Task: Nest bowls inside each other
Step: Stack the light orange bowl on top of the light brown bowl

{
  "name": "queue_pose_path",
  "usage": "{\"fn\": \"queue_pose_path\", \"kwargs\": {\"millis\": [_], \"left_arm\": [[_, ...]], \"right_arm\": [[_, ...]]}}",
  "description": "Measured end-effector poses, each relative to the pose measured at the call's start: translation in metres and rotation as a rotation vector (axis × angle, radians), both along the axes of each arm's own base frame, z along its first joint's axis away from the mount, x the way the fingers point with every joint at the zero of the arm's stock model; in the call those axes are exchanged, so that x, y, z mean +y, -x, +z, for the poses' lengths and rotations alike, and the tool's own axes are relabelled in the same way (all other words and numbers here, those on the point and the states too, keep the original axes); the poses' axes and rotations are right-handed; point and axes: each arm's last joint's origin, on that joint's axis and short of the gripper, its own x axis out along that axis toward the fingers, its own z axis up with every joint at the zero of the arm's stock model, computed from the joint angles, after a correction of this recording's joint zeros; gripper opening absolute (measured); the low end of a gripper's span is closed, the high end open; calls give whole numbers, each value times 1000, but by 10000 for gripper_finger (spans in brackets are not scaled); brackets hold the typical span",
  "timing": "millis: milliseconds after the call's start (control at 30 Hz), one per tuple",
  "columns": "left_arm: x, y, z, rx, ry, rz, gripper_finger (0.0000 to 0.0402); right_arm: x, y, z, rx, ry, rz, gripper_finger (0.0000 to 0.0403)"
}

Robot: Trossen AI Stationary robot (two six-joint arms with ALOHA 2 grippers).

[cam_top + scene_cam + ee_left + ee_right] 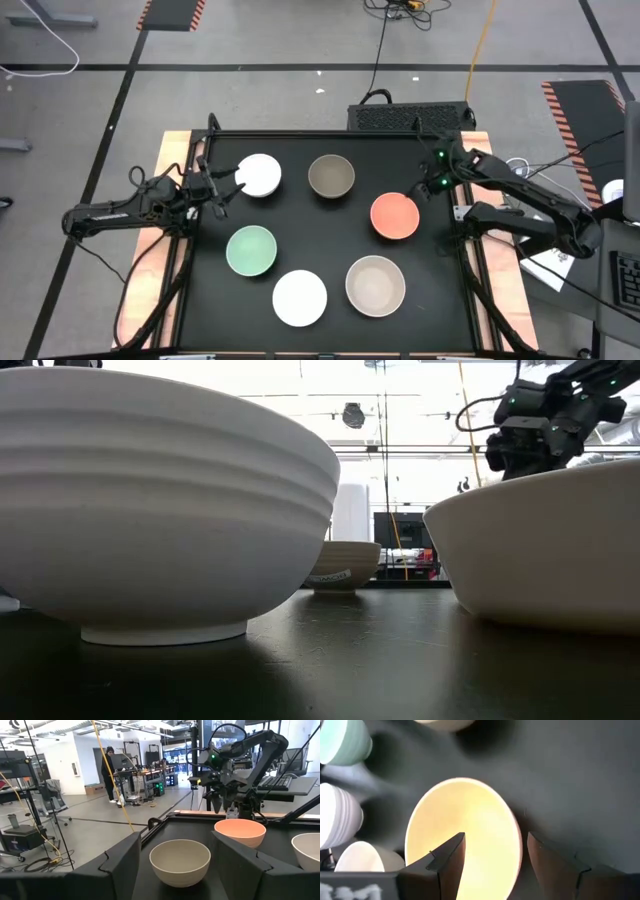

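Six bowls stand apart on the black table, each on its foot. In the far row are a white bowl (262,175), the olive-grey bowl (331,176) and the orange-coral bowl (394,216). In the near row are the mint green bowl (251,250), a second white bowl (300,298) and the beige bowl (375,285). My left gripper (228,183) is open at the far white bowl's left edge and points at the olive-grey bowl (180,862). My right gripper (496,837) is open and points down above the orange-coral bowl (470,835), its fingers astride the right rim without touching.
The table has a raised black rim (330,134) with wooden strips along the left and right sides. The near white bowl (150,510) and the beige bowl (550,550) fill the low view. Bare table lies between the bowls. A person (109,772) stands far off in the room.
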Motion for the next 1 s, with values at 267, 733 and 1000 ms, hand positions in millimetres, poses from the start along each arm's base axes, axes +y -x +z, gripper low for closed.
{"fn": "queue_pose_path", "kwargs": {"millis": [267,733,1000], "left_arm": [[0,0,0,-2,4,-5,239],[-1,0,0,-2,1,-46,239],[-1,-1,-1,12,-1,-45,239]], "right_arm": [[4,-8,-6,45,-58,31,206],[5,-15,-19,179,-71,46,205],[1,-20,-18,141,-36,57,205]]}}
